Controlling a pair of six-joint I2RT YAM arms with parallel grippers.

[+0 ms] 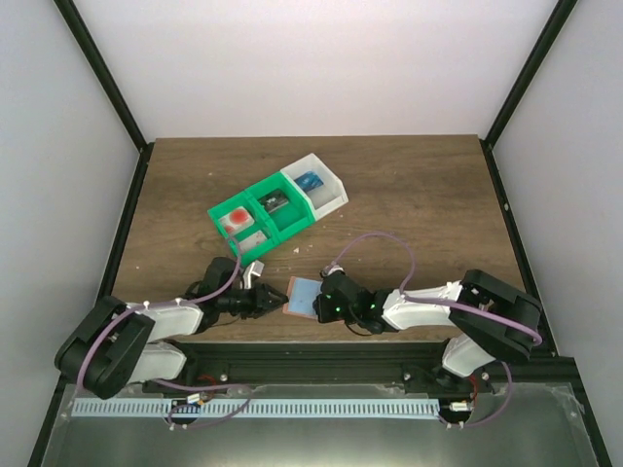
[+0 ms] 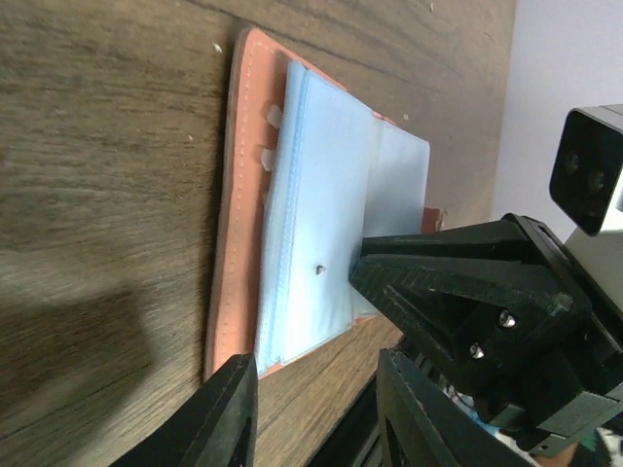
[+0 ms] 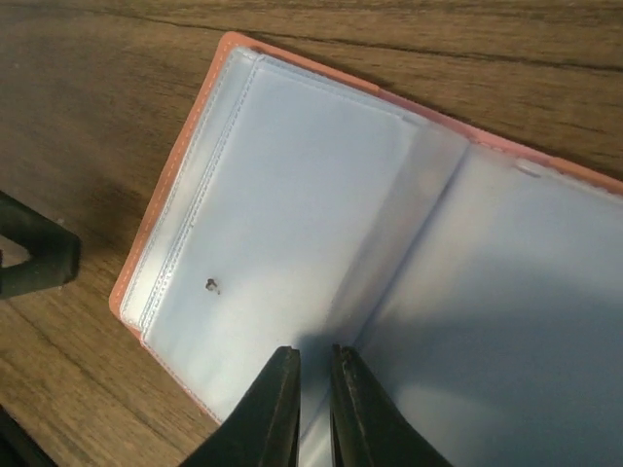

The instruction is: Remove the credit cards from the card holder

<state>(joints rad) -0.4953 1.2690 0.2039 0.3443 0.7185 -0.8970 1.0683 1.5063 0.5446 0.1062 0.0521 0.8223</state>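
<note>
Lying open and flat on the tabletop [image 1: 409, 195] close to its near edge, the card holder [image 1: 303, 296] sits between the two arms, salmon cover down and pale blue sleeves up. The right claw [image 3: 313, 409] is on it. Its fingers are drawn nearly together with only a slit between them, set at the holder's near edge right at the fold, which runs away from that claw. Whether a sleeve leaf is pinched there I cannot tell. The left claw [image 2: 316, 420] hangs just off the holder's left-hand edge, part open with nothing between its fingers, and the cover's corner is just beside one fingertip. The credit cards cannot be told apart from the sleeves, and none lies out on the wood. The right arm is therefore the nearer one, and I judge the coming move to be its own, with the left claw placed to steady the cover.
</note>
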